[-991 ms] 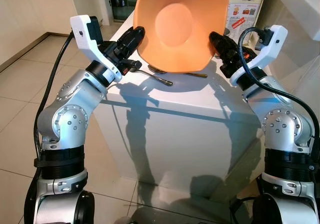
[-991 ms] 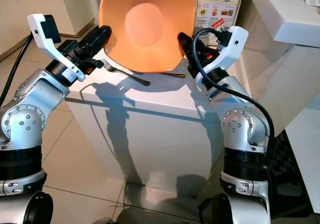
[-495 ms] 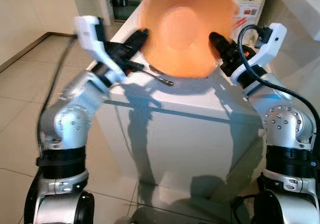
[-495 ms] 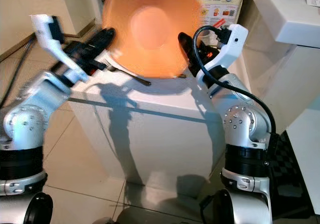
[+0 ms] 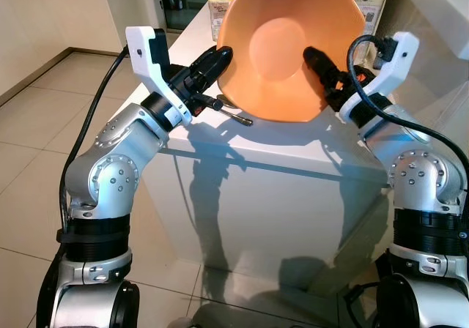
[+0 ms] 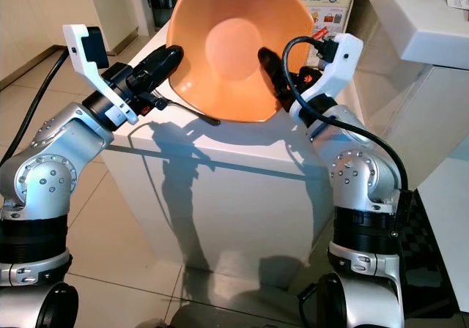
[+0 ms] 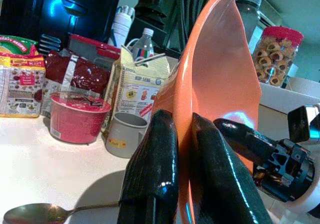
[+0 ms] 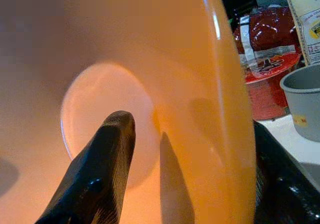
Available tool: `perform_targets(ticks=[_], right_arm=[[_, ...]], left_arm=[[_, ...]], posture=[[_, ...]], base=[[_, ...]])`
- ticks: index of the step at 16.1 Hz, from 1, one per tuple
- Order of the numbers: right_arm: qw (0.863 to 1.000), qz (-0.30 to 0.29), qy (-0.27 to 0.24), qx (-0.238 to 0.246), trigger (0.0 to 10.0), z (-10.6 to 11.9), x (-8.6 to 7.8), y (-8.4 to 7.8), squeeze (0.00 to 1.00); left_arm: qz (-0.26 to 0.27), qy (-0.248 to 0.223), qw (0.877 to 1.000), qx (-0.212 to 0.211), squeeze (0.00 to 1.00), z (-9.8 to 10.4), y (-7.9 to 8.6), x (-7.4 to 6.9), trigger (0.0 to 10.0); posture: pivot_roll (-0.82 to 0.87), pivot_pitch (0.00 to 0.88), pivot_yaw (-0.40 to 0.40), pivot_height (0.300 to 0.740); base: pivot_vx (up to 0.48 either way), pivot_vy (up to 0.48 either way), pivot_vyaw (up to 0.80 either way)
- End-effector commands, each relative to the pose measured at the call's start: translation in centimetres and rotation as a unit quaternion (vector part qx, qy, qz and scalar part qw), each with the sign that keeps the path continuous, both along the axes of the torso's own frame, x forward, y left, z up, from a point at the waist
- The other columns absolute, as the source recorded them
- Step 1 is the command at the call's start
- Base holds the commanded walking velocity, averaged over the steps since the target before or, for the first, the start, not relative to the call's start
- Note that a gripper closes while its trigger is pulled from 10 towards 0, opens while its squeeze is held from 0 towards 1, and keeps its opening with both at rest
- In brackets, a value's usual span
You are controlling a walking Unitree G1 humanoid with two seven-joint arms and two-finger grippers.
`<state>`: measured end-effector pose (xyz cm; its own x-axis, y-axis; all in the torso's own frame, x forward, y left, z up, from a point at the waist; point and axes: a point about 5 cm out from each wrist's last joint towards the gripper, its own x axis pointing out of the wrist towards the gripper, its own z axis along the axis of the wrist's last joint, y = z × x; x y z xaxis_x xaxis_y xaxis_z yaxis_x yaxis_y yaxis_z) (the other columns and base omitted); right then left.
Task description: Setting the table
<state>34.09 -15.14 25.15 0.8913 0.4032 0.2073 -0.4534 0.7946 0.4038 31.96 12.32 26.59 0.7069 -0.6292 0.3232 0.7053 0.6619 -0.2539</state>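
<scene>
Orange bowl [image 5: 289,46] sits top centre of the head view, held up above the white counter [image 5: 271,148], tipped so its inside faces the camera. Left gripper [image 5: 217,58] pinches the bowl's left rim — both fingers [image 7: 150,184] tight on the edge (clear in the left wrist view). Right gripper [image 6: 272,68] is open around the right rim, one finger [image 8: 95,179] inside the bowl, the other behind it. Spoon [image 7: 50,213] and fork [image 6: 192,111] lie on the counter under the bowl; a red cup [image 7: 77,115] and grey cup [image 7: 122,134] stand behind.
</scene>
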Motion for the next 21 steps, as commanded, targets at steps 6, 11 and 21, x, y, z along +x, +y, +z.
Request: perform_targets(ticks=[6,11,21], right_arm=[[1.0,0.003,0.004,-0.018,10.0,0.3,0.0,0.2,0.0],[1.0,0.006,0.016,-0.024,10.0,-0.1,0.0,-0.1,0.0],[0.999,0.031,0.015,0.001,0.0,0.0,-0.3,0.2,0.0]], left_arm=[[0.045,-0.026,0.999,0.0,0.0,1.1,1.4,0.7,0.0],[0.04,-0.029,0.999,-0.004,0.0,1.2,1.4,0.7,0.0],[0.025,-0.026,0.999,-0.013,0.0,1.2,1.1,0.6,0.0]], posture=[[0.01,0.0,0.034,0.74],[0.01,0.0,0.033,0.74],[0.01,0.0,0.035,0.74]], base=[[0.0,0.0,0.0],[0.0,0.0,0.0],[0.0,0.0,0.0]])
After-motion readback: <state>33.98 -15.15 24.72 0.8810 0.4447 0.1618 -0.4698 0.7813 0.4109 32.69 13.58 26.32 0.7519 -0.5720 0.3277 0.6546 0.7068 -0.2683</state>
